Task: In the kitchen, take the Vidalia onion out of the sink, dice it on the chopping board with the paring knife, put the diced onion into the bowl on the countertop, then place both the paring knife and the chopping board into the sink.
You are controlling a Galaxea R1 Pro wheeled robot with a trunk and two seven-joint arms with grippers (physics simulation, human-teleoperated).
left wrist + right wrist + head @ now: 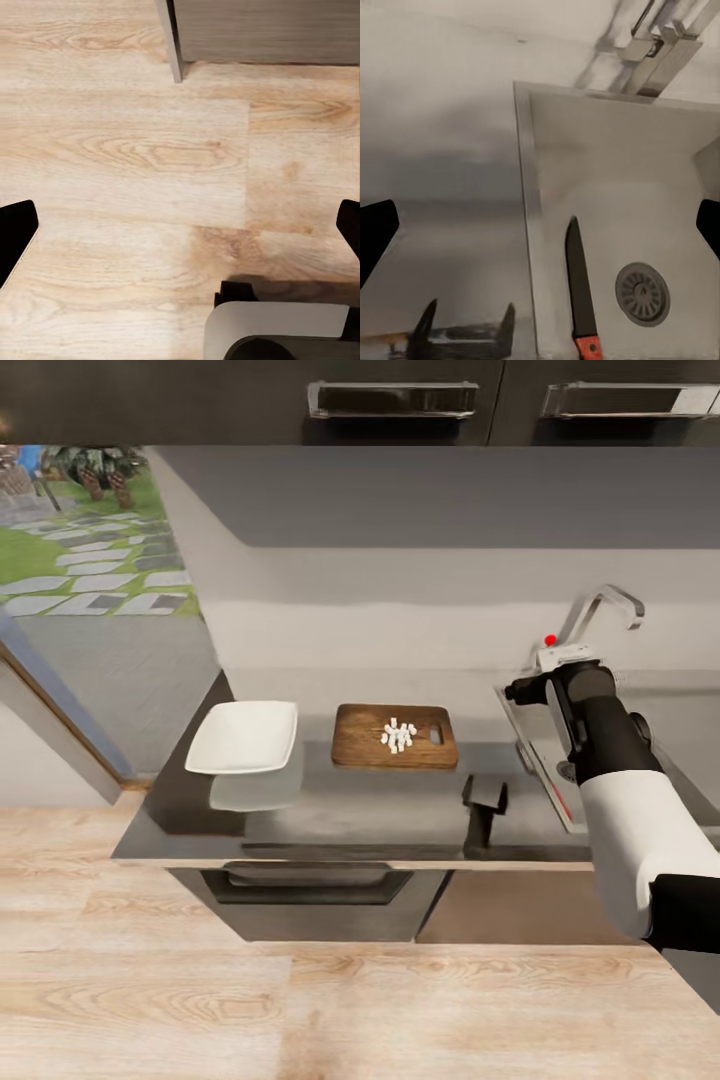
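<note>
Head view: the right pincer hangs over the steel sink's rim; small white onion dice lie on the brown wooden chopping board, beside the white square bowl on the grey tabletop.

Left wrist view: the left pincer is spread wide over the pale wood floor.

Right wrist view: the pincer is spread wide and empty above the red-handled paring knife, which lies in the basin beside the round drain.

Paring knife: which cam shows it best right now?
Right wrist view. The paring knife lies flat in the sink beside the drain, dark blade and red-orange handle both clear. In the head view the right arm covers most of the basin, so I can't make it out. The left wrist view looks at wood floor.
</note>
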